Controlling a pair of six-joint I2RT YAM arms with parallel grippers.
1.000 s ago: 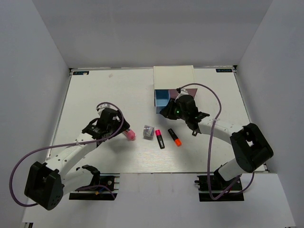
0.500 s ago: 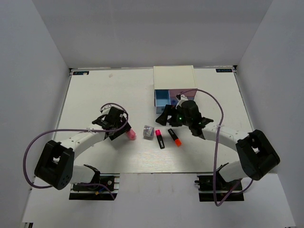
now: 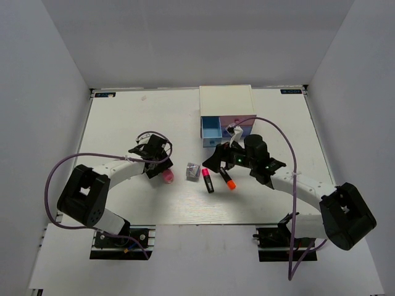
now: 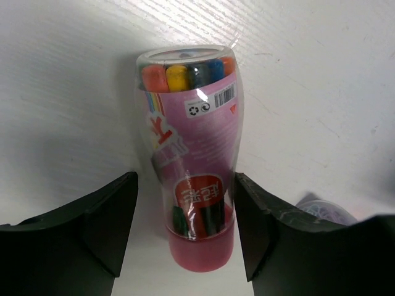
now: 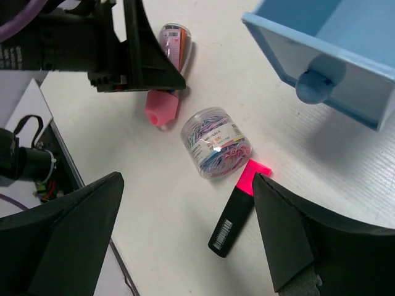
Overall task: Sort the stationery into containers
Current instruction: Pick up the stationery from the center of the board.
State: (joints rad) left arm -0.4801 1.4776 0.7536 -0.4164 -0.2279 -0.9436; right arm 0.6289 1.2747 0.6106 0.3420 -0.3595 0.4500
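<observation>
Pink tube (image 4: 190, 160) lies on the counter (image 4: 321, 92), left of centre, straddled by the open left end effector (image 4: 185, 206); closing should centre on its label. Right end effector (image 5: 188, 185) hovers open.

The pink tube (image 4: 194, 154) shows a barcode, a recycling sign and upside-down Chinese characters; the pink-capped highlighter (image 5: 234, 213) a barcode.
</observation>
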